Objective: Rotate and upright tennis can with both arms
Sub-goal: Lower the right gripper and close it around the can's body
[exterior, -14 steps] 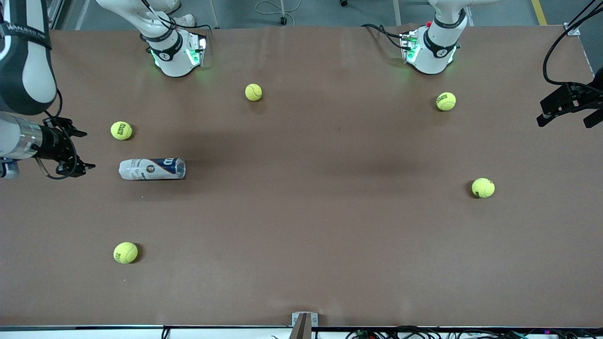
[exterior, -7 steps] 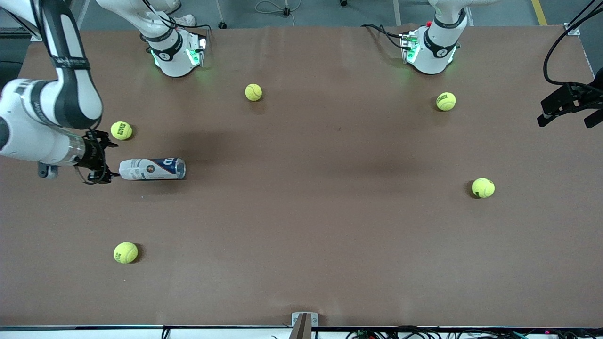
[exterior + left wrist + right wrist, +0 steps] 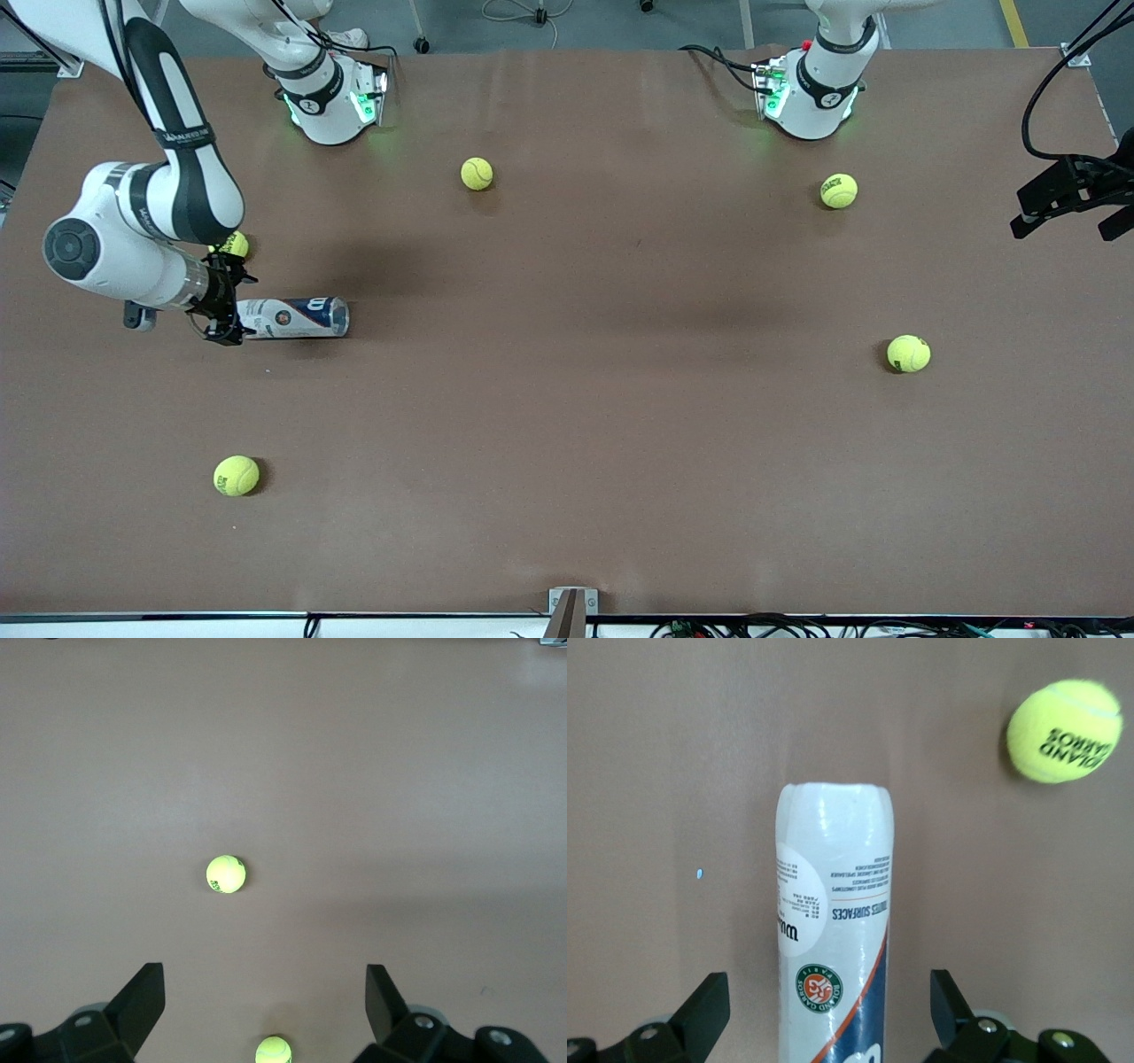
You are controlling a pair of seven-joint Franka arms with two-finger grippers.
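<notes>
The tennis can [image 3: 297, 317] lies on its side on the brown table, white end toward the right arm's end of the table, navy end toward the middle. My right gripper [image 3: 225, 310] is open and low over the can's white end, covering its tip. In the right wrist view the can [image 3: 833, 904] runs between the two spread fingers [image 3: 702, 1010] of the right gripper [image 3: 830, 1010], with no contact showing. My left gripper [image 3: 1072, 202] waits open and empty, raised at the left arm's end of the table; it also shows in the left wrist view [image 3: 266, 1001].
Several tennis balls lie loose: one [image 3: 235, 243] beside the right arm's wrist, also in the right wrist view [image 3: 1063, 730], one [image 3: 236, 475] nearer the camera, one [image 3: 477, 174] near the right base, two [image 3: 838, 190] [image 3: 908, 354] toward the left arm's end.
My right arm has swung in from the table's end, bringing its open gripper up to and over the can's white end. The can and my left arm have not moved.
</notes>
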